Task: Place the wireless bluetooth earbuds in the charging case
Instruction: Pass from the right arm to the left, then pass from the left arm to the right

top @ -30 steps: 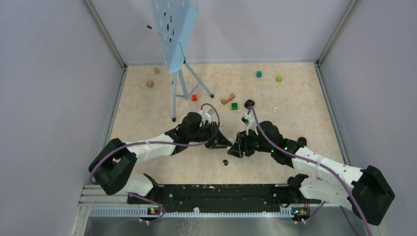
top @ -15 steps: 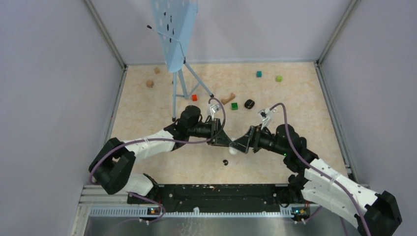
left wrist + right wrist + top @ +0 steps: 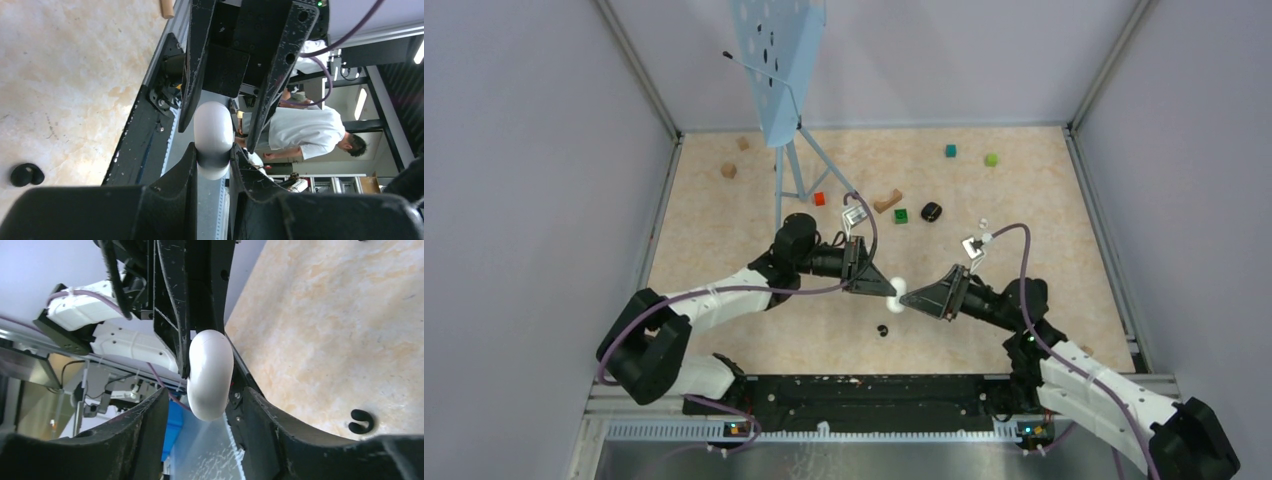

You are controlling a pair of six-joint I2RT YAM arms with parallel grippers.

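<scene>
Your right arm (image 3: 1074, 375) has lifted and turned its tool since a second ago, so the right tool (image 3: 913, 300) now points at the left tool (image 3: 887, 288), tip to tip. Your left arm (image 3: 724, 297) has lifted too. The left tool pinches the white case (image 3: 898, 294), held off the surface (image 3: 724, 230). The right tool's fingers (image 3: 150, 420) stand spread on either side of the case, not clamping it. One black earbud (image 3: 882, 330) lies on the surface near the tools, toward the bases, where it lay before.
</scene>
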